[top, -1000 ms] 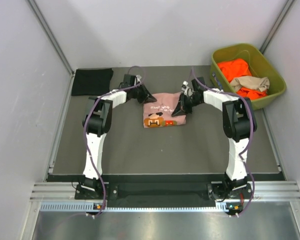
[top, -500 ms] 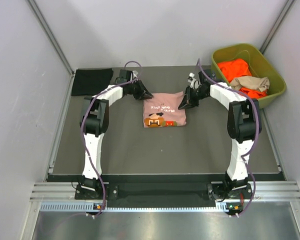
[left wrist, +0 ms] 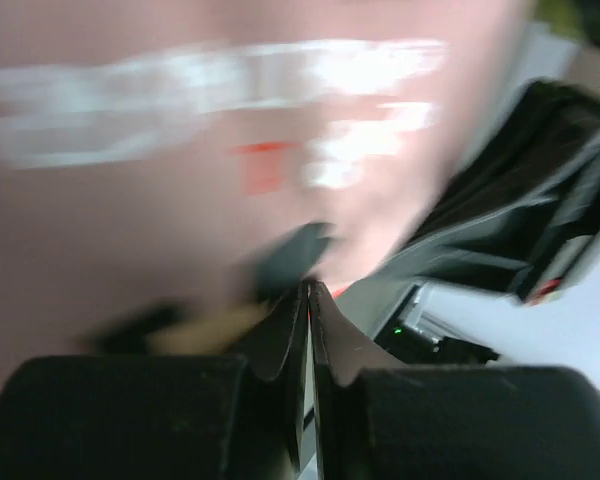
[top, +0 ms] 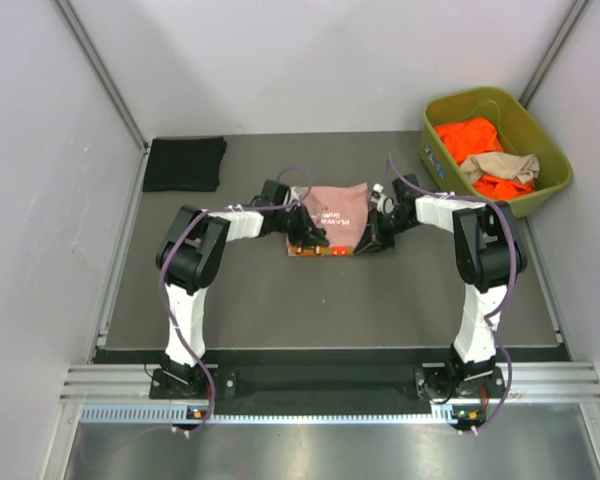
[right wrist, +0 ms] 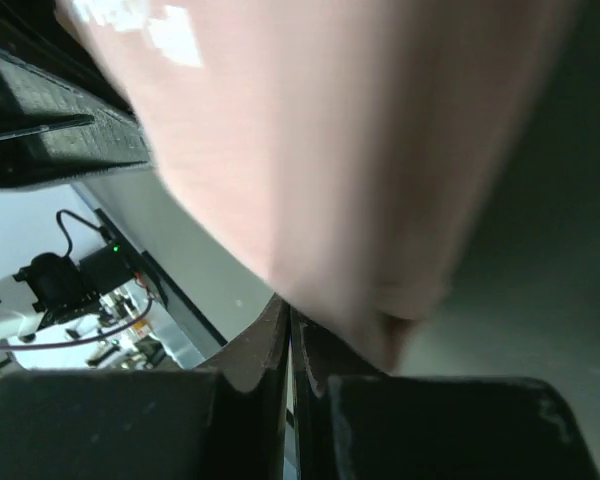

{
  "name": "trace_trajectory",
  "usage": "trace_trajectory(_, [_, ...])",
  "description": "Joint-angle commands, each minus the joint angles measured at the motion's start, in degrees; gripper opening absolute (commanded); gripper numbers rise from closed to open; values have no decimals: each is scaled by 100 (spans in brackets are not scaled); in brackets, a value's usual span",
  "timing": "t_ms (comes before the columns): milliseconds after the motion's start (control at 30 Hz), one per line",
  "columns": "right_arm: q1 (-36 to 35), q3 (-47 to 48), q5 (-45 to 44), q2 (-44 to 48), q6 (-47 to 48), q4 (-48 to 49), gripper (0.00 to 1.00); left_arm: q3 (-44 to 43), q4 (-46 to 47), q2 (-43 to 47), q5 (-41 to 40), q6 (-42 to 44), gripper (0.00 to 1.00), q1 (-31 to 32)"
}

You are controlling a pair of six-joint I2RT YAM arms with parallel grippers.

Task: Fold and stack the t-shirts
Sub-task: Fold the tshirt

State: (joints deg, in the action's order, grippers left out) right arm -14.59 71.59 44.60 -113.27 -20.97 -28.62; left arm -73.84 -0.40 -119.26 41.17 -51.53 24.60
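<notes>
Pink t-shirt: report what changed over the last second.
Both claws swept from the pink t-shirt's far left corner and right side to its near edge. The left claw and right claw are shut on its cloth, covering part of the print. The black t-shirt, the bin and its shirts stayed put.

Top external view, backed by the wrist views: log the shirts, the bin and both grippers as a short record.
pink t-shirt: mid-table, between both grippers, partly lifted
black t-shirt: folded, far left corner
bin: far right, holds orange t-shirt and tan t-shirt
left gripper: jaws shut on pink t-shirt
right gripper: jaws shut on pink t-shirt
stack: not yet made
</notes>
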Motion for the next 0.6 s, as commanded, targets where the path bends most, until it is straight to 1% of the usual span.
trace_trajectory(0, [272,-119,-65,-186,242,481,0,502,454,-185,-65,45,8,-333])
trace_trajectory(133, [378,-128,-13,6,357,340,0,494,-388,104,-223,914,9,-509])
trace_trajectory(167, [378,-102,22,164,340,314,0,328,-738,166,-197,1003,10,-509])
trace_trajectory(200, [378,-23,118,252,226,252,0,248,-855,306,-136,1048,12,-500])
trace_trajectory(233, [360,30,154,340,164,208,0,204,-882,403,74,987,13,-491])
trace_trajectory(267, [299,100,189,506,137,156,0,125,-874,482,163,926,16,-456])
trace_trajectory(367, [98,381,313,692,93,-29,0,-77,-935,764,348,768,19,-395])
trace_trajectory(433, [27,513,356,684,-12,92,0,-60,-804,878,383,575,19,-395])
trace_trajectory(533, [-18,461,470,377,-319,496,0,115,-742,844,252,513,19,-403])
trace_trajectory(567, [-9,443,462,220,-329,567,0,272,-690,782,321,469,18,-421])
